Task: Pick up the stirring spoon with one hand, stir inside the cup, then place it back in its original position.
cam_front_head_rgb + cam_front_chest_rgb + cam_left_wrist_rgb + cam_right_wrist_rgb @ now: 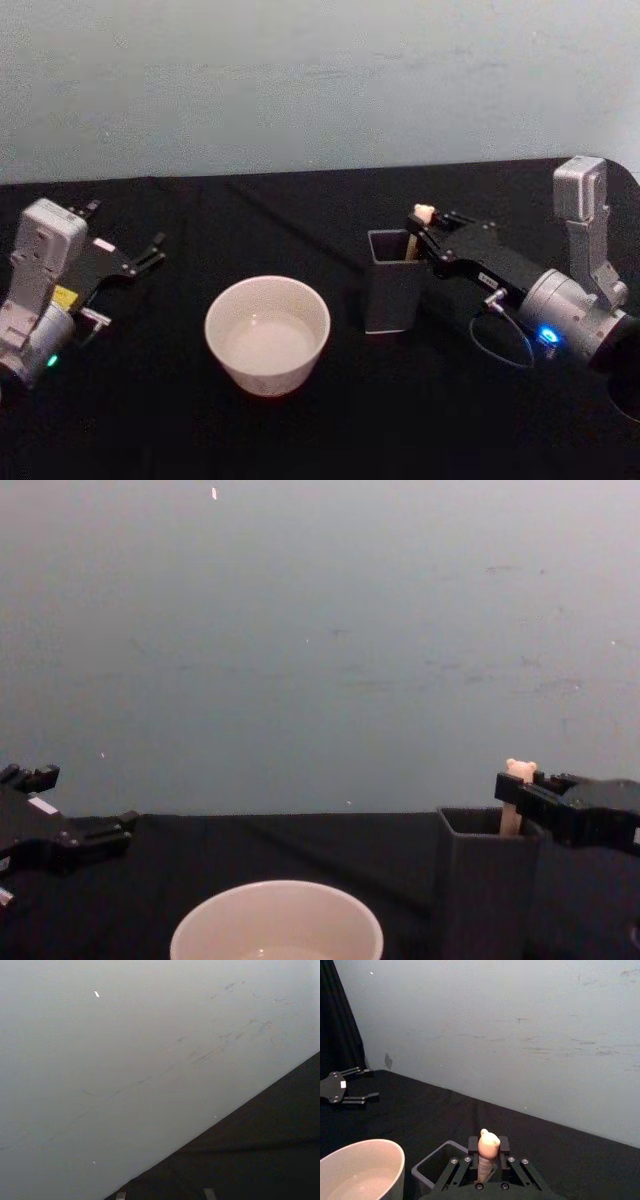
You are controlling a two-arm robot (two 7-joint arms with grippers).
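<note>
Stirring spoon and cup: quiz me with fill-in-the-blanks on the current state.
The right gripper holds the slim, beige-handled stirring spoon just below its small ____ head. The spoon stands in the dark grey square holder, with the wide round cream-white cup on the holder's ____ side. The left gripper, parked apart, has its fingers ____.
Missing words: bear; left; open.

glossy ceramic cup (pixel 266 368); matt plastic holder (pixel 393 300)
</note>
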